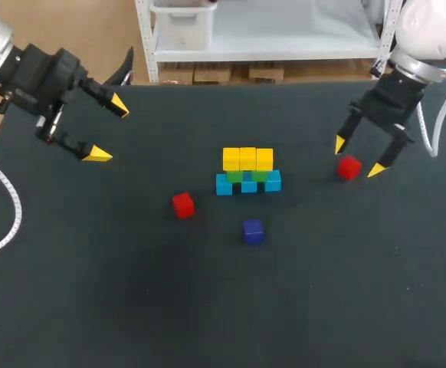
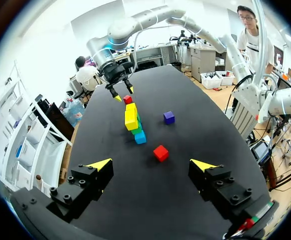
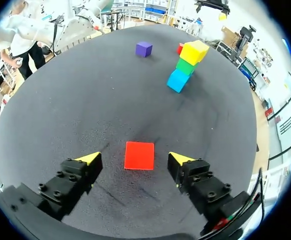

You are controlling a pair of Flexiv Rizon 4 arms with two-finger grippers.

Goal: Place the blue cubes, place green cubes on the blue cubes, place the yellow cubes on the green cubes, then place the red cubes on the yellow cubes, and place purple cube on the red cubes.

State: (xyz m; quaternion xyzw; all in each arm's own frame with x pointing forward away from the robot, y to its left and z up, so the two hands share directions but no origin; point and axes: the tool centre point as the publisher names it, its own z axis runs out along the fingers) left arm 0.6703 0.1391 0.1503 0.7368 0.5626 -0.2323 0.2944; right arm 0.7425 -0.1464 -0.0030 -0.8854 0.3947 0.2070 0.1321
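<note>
Two red cubes lie loose on the black table (image 1: 93, 291). One red cube (image 3: 139, 155) rests between the right gripper's (image 3: 134, 158) spread fingers, touched by neither; the right wrist view makes that plain. The second red cube (image 1: 182, 205) and the purple cube (image 1: 253, 231) lie near the stack (image 1: 247, 184), whose green cubes (image 1: 234, 176) are half hidden from overhead by the yellow row (image 1: 247, 159). The left gripper (image 1: 109, 131), also spread, hangs well apart.

Red cube (image 3: 139, 155), seemingly purple cube (image 1: 253, 231)
</note>
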